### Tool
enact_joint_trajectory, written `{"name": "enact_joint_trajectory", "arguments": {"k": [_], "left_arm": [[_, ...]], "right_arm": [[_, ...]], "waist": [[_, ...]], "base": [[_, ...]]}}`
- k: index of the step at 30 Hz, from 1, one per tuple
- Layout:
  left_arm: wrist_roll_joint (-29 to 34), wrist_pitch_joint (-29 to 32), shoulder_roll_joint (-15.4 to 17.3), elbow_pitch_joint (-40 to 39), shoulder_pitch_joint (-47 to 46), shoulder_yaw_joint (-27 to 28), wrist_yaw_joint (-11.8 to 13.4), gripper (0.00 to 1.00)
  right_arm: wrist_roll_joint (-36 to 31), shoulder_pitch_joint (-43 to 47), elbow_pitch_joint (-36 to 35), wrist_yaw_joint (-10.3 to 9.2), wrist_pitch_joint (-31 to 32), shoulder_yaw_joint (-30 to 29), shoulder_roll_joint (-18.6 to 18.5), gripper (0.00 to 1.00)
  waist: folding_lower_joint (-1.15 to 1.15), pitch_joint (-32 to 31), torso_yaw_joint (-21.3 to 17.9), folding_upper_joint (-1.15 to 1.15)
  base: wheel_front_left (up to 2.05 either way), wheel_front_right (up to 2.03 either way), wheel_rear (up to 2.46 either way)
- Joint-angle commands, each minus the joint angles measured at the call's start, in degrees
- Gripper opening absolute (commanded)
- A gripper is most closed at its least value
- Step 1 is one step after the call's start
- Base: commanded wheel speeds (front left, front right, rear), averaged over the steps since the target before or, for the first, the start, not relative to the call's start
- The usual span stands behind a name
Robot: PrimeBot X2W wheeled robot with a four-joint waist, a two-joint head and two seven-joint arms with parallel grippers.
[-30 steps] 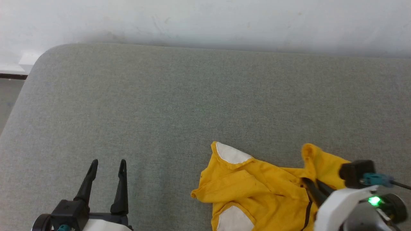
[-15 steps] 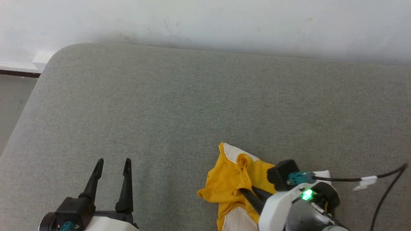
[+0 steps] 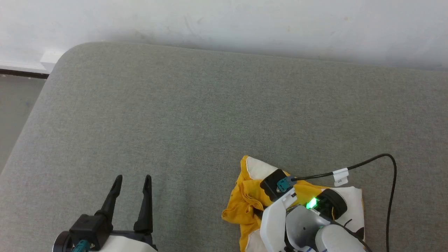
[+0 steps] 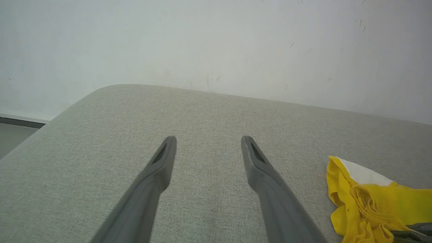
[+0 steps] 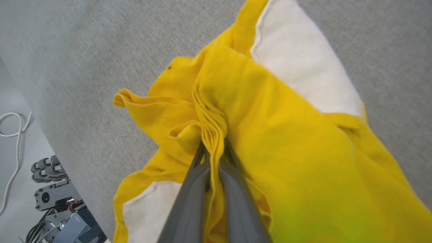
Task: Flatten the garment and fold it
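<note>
Right hand (image 5: 213, 150) pinches a gathered fold of the yellow T-shirt (image 5: 280, 135) crumpled beneath it on the grey cushion (image 3: 175, 122); left hand (image 3: 132, 183) spread, well apart; fabric judged light, limp, better held at hem corners.

One garment (image 3: 241, 206) is lying on one grey bench (image 3: 210, 115). Two pairs of fingers are showing, four in all. The two left fingers (image 3: 111, 197) are standing wide apart, and the two right fingers (image 5: 192, 202) are pinching one fold of the garment between them. Three white patches (image 5: 303, 67) are showing, one beyond the right fingers, one beside their base and one under the right arm. One black cable (image 3: 395, 178) is looping to their right.
</note>
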Motion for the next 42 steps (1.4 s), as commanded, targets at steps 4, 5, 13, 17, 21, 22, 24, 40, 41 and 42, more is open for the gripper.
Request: {"name": "enact_joint_trajectory", "arguments": {"k": [4, 5, 13, 17, 21, 22, 24, 40, 41, 42], "left_arm": [[0.53, -0.27, -0.59, 1.12, -1.20, -0.27, -0.98, 1.00], [0.49, -0.27, -0.61, 1.37, -1.10, -0.27, -1.06, 1.00], [0.33, -0.27, -0.41, 1.57, 0.75, 0.34, -0.96, 1.00], [0.49, -0.27, -0.05, 1.05, 1.46, 0.22, -1.02, 1.00], [0.60, -0.20, 0.31, 0.50, 1.37, 0.13, -1.06, 1.00], [0.56, -0.18, 0.36, 0.31, 1.35, 0.26, -0.93, 1.00], [0.57, -0.12, 0.49, -0.15, 1.31, 0.46, -0.66, 1.00], [1.13, 1.54, 2.21, -2.43, -0.55, 0.31, -0.55, 1.00], [1.17, 1.57, 2.23, -2.36, -0.61, 0.26, -0.52, 1.00], [1.19, 1.57, 2.22, -2.30, -0.66, 0.21, -0.47, 1.00]], "right_arm": [[0.22, -1.69, 3.67, -0.05, -2.03, 0.68, 0.10, 1.00], [0.97, -1.75, 3.84, -0.05, -2.79, 0.87, 0.10, 1.00], [7.54, 2.61, -6.26, -0.05, -7.13, -6.92, 0.11, 1.00], [5.43, 8.23, -13.55, -0.05, -9.43, -19.08, 0.11, 1.00], [5.20, 14.93, -17.90, -0.05, -11.29, -29.04, 0.11, 1.00], [5.09, 16.49, -18.35, -0.05, -11.35, -30.42, 0.11, 1.00], [5.41, 19.09, -18.74, -0.05, -11.41, -31.93, 0.11, 1.00], [10.93, 17.66, -5.79, -0.05, -14.71, -28.85, 0.11, 0.29], [11.25, 17.21, -4.88, -0.05, -14.76, -28.29, 0.11, 0.00], [11.69, 16.91, -4.04, -0.05, -14.46, -27.70, 0.11, 0.00]], "waist": [[0.00, -0.39, 0.28, 0.00], [0.00, -0.58, 0.17, 0.00], [0.00, -2.09, -1.55, 0.00], [0.00, -2.03, -2.74, 0.00], [0.00, -1.85, -3.48, 0.00], [0.00, -1.77, -3.73, 0.00], [0.00, -1.57, -4.16, 0.00], [0.00, 0.91, -2.18, 0.00], [0.00, 0.83, -2.05, 0.00], [0.00, 0.72, -1.95, 0.00]], "base": [[0.00, 0.00, 0.00], [0.00, 0.00, 0.00], [0.00, 0.00, 0.00], [0.00, 0.00, 0.00], [0.00, 0.00, 0.00], [0.00, 0.00, 0.00], [0.00, 0.00, 0.00], [0.00, 0.00, 0.00], [0.00, 0.00, 0.00], [0.00, 0.00, 0.00]]}}
